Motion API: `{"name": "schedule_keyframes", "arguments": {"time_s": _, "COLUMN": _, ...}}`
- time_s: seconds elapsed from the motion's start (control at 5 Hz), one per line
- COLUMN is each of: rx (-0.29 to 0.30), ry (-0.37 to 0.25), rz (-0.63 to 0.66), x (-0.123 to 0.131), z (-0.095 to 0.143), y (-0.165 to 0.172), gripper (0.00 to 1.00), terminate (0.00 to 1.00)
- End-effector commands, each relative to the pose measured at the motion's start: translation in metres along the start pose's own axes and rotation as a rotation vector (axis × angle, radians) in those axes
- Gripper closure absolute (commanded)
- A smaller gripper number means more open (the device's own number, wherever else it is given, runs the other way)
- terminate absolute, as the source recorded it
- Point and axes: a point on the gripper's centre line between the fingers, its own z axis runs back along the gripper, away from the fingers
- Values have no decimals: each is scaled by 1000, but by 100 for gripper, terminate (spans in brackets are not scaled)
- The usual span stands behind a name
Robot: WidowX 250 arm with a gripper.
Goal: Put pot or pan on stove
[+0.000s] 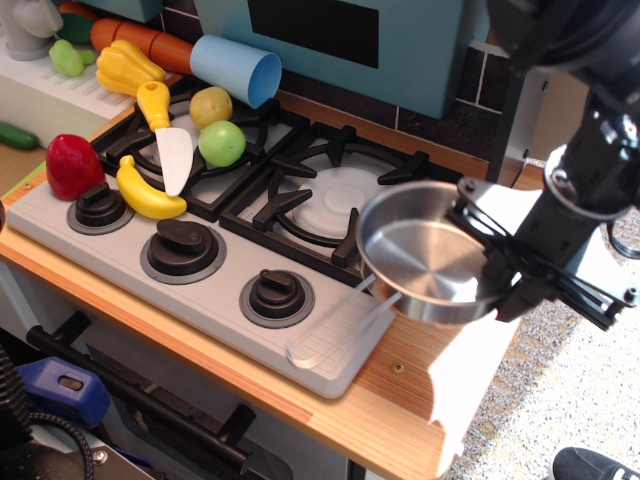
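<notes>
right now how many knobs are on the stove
3, in a row along the front edge of the stove: left knob by the red pepper, middle knob, right knob nearest the pan. None appear hidden.

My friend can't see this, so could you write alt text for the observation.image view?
A black robot claw grips the rim of a shiny steel pan, holding it tilted in the air over the right front corner of a grey toy stove. The right burner is bare; the left one holds toy fruit, a banana and a knife.
</notes>
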Motion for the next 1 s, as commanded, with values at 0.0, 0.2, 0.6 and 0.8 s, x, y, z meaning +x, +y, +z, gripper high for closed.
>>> {"name": "schedule_keyframes", "arguments": {"time_s": 0.0, "rx": 3, "ry": -103, "rz": -60, "x": 21, "z": 25, "y": 39, "gripper": 100, "terminate": 0}}
{"name": "schedule_keyframes", "arguments": {"time_s": 0.2, "rx": -22, "ry": -138, "rz": -119, "x": 32, "z": 15, "y": 60, "gripper": 100, "terminate": 0}}
{"name": "schedule_keyframes", "arguments": {"time_s": 0.6, "rx": -65, "ry": -225, "rz": -205, "x": 42, "z": -27, "y": 82, "gripper": 100, "terminate": 0}}
{"name": "schedule_keyframes", "arguments": {"time_s": 0.8, "rx": -105, "ry": -239, "rz": -232, "x": 52, "z": -39, "y": 96, "gripper": 100, "terminate": 0}}
